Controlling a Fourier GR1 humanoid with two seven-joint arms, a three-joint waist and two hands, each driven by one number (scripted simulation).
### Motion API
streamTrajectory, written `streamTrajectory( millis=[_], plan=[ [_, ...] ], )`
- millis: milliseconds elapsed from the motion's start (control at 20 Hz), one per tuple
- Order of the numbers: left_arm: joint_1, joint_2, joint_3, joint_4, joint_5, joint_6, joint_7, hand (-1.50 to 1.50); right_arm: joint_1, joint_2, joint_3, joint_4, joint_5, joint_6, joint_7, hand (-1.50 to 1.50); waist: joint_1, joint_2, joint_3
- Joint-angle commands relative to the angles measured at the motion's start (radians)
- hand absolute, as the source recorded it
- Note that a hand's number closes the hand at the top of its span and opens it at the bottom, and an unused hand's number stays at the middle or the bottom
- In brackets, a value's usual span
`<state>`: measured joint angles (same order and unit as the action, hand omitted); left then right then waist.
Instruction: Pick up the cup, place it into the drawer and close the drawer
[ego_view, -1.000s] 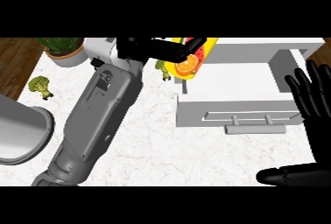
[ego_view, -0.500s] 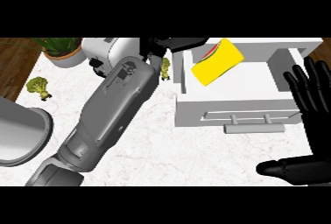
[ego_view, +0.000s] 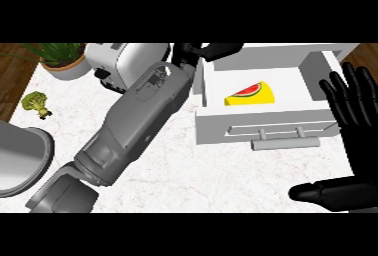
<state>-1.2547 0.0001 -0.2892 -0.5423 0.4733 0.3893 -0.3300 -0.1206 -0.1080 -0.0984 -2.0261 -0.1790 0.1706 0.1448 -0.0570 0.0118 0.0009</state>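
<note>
Head view: white open drawer (ego_view: 214, 127) on a white marbled counter (ego_view: 184, 170), holding a yellow cup with a watermelon print (ego_view: 251, 95).

The cup lies on its side on the drawer floor, nearer the drawer's front wall. Left hand (ego_view: 203, 51), black, at the drawer's back left corner, fingers curled, holding nothing. Right hand (ego_view: 354, 107), black, beside the drawer's right wall, fingers straight and spread. A silver toaster (ego_view: 122, 62), potted green plant (ego_view: 63, 60) and broccoli floret (ego_view: 35, 103) stand left of the drawer.
</note>
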Motion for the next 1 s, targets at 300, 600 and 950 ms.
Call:
streamTrajectory(
  millis=[300,600,950],
  plan=[
    [-0.063,0.0,-0.164,0.137,0.107,0.006,-0.034,1.5,-0.023,0.018,0.025,0.037,0.001,0.009,-0.028,-1.5,-0.033,0.01,0.001],
    [-0.084,0.0,-0.263,0.184,0.091,0.053,0.007,-1.5,-0.043,0.008,0.03,0.064,0.009,0.023,-0.037,-1.5,-0.041,0.014,0.001],
    [-0.073,0.0,-0.292,0.138,0.167,0.093,-0.001,-1.5,-0.085,0.018,0.023,0.031,-0.052,0.014,0.009,-1.5,-0.063,0.018,0.001]
  ],
)
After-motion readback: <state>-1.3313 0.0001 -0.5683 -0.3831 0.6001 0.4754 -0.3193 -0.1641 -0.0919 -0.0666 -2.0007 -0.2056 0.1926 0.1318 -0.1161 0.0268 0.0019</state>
